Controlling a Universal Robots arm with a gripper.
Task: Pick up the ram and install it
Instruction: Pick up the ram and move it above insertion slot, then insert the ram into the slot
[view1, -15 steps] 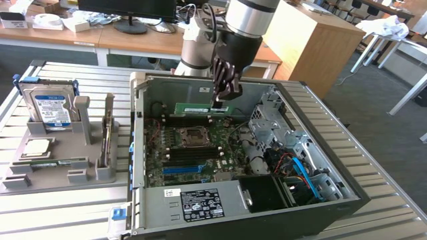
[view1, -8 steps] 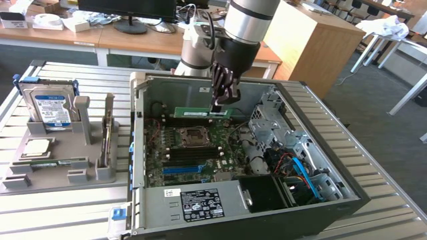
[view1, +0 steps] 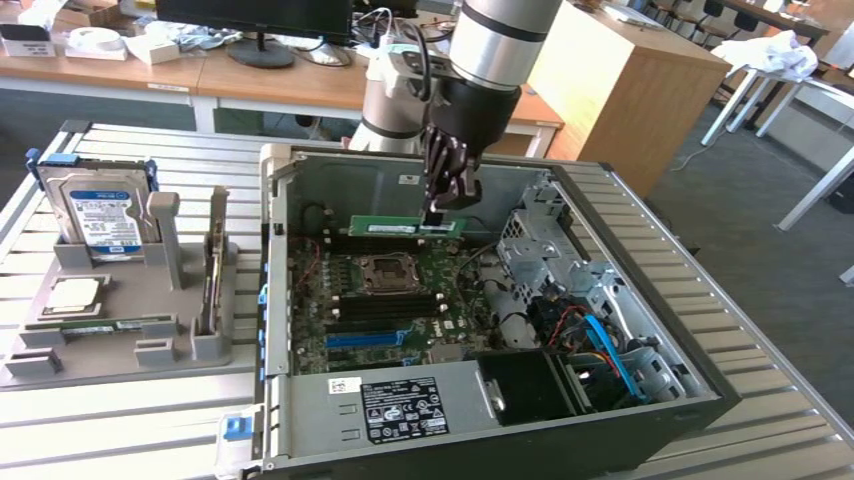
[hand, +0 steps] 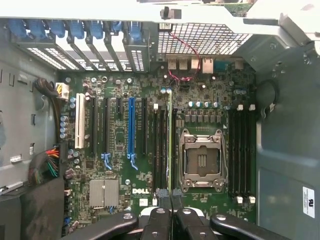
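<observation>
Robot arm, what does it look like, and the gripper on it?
The arm is a smooth silver-grey tube ending in a dark wrist section, with a black cable looping beside it. The gripper is black, built from slim jointed finger links joined by round silver pins. No markings are legible.

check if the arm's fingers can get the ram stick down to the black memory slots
Probably yes: the fingers, shut on the long green ram stick, hang over the open computer case, the long black memory slots lie right beneath, and no cable crosses them.
</observation>
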